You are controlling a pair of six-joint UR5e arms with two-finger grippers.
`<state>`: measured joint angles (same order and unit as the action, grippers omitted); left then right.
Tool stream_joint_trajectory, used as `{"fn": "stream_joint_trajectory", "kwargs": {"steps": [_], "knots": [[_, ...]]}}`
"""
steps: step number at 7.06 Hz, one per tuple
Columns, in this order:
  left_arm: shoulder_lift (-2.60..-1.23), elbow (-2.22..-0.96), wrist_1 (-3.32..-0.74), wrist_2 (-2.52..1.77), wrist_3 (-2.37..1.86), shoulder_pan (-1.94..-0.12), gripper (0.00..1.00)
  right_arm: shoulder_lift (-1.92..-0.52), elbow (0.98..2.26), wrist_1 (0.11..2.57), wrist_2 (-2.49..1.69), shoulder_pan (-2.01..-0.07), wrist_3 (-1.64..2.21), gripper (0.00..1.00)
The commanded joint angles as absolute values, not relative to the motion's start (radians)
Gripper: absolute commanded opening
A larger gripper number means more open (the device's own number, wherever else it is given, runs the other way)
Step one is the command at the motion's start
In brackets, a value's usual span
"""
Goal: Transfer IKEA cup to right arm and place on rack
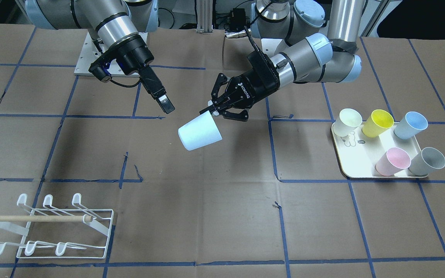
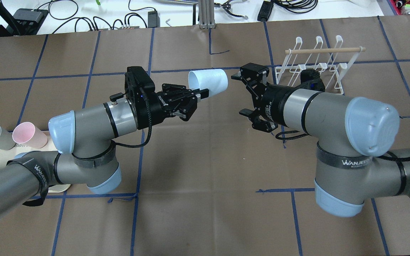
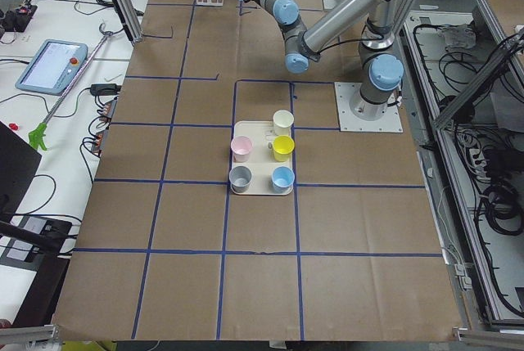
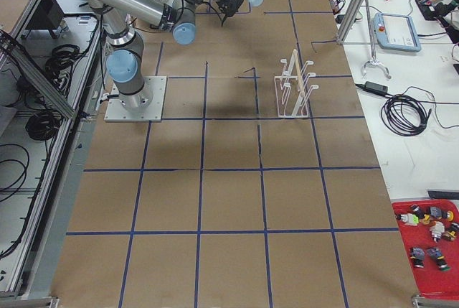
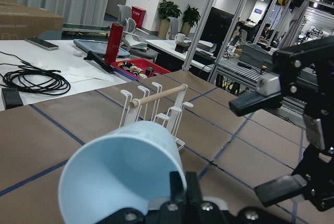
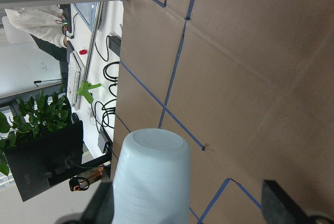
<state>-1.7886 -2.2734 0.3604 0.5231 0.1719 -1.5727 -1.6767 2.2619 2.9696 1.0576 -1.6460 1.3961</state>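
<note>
Left gripper pinched the pale blue cup by its rim, midair. Right gripper was spread wide near its base, not touching.

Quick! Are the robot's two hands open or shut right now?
Left gripper: shut on the pale blue plastic cup, at its rim.
Right gripper: open, holding nothing.

- We see a cup of smooth, matt pale-blue plastic.
- Under the cup, the table cover is matt brown paper, creased, with blue tape lines.
- Well apart from the cup, the rack is white coated wire; its dowel is bare pale wood.
- The right arm shows satin grey metal and glossy blue caps.
</note>
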Motion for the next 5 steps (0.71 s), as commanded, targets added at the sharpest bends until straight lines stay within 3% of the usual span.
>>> {"fn": "stream_joint_trajectory", "kwargs": {"steps": [1,5], "knots": [[-1.789,-2.273,0.36,0.523,0.172,-1.574,0.06,-1.602,2.185,2.97,1.068,-1.675,1.422,0.99],[-1.789,-2.273,0.367,0.523,0.155,-1.575,0.07,-1.506,2.117,2.97,1.071,-1.733,1.463,0.99]]}}
